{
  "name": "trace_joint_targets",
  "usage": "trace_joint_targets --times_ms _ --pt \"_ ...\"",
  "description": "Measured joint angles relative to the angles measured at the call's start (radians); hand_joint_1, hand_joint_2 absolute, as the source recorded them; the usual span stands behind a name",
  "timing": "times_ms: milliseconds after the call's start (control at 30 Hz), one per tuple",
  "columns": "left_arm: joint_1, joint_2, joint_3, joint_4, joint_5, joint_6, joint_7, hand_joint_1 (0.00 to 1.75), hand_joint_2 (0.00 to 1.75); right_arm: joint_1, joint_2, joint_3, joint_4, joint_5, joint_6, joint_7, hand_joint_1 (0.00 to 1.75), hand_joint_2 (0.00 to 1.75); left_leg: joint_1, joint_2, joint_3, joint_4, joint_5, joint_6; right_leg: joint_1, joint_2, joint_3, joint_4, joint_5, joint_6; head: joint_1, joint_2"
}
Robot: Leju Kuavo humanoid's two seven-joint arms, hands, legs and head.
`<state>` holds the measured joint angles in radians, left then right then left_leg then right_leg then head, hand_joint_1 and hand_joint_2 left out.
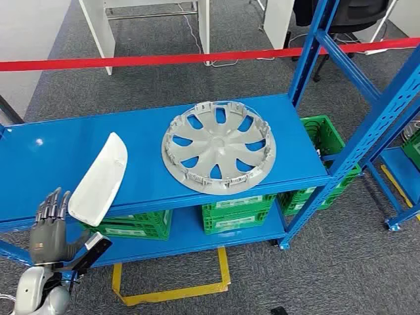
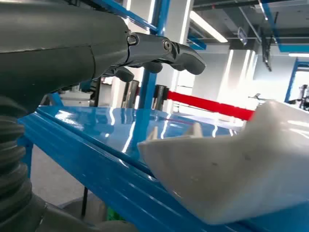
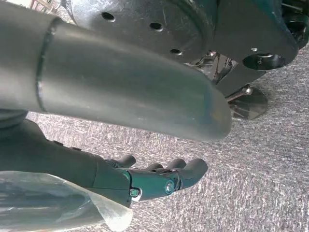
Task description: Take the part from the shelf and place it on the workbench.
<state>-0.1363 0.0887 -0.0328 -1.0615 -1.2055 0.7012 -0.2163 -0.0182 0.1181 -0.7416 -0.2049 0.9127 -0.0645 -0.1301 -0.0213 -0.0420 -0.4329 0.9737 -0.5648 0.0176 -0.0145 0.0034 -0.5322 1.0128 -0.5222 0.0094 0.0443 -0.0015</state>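
Overhanging the blue shelf's (image 1: 148, 157) front edge, the white part (image 1: 99, 180) lies beside the open-fingered, empty left hand (image 1: 48, 230).

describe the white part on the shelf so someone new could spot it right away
Find the blue shelf and its top level. The white part hangs over the front edge, near the left hand. Unlike the round spoked hubcap beside it, it is smooth, elongated and solid.
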Motion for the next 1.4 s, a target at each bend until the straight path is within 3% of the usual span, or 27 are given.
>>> trace_joint_targets --times_ms 500,1067,1100,1233,1400 --pt "-0.055 -0.003 -0.071 0.055 -0.029 0.0 0.007 0.0 1.75 -0.004 0.0 0.0 0.0 0.021 0.007 0.0 0.0 0.0 0.0 0.0 0.0 0.0 0.0 0.0 0.0 0.0 0.0 0.0 0.0 0.0 0.0 0.0" --pt "-0.058 -0.006 -0.106 0.072 -0.039 -0.003 0.01 0.0 1.75 -0.006 0.0 0.0 0.0 0.022 0.008 0.004 0.0 0.0 0.0 0.0 0.0 0.0 0.0 0.0 0.0 0.0 0.0 0.0 0.0 0.0 0.0 0.0" --pt "-0.058 -0.006 -0.107 0.072 -0.039 -0.003 0.01 0.05 1.75 -0.006 0.0 0.0 0.0 0.022 0.008 0.004 0.0 0.0 0.0 0.0 0.0 0.0 0.0 0.0 0.0 0.0 0.0 0.0 0.0 0.0 0.0 0.0" --pt "-0.058 -0.006 -0.111 0.073 -0.039 -0.003 0.01 1.73 1.75 -0.006 0.0 0.0 0.0 0.022 0.008 0.004 0.0 0.0 0.0 0.0 0.0 0.0 0.0 0.0 0.0 0.0 0.0 0.0 0.0 0.0 0.0 0.0" --pt "-0.058 -0.006 -0.119 0.073 -0.037 -0.008 0.016 1.75 1.75 -0.007 0.0 0.0 0.0 0.022 0.013 0.002 0.0 0.0 0.0 0.0 0.0 0.0 0.0 0.0 0.0 0.0 0.0 0.0 0.0 0.0 0.0 0.0"
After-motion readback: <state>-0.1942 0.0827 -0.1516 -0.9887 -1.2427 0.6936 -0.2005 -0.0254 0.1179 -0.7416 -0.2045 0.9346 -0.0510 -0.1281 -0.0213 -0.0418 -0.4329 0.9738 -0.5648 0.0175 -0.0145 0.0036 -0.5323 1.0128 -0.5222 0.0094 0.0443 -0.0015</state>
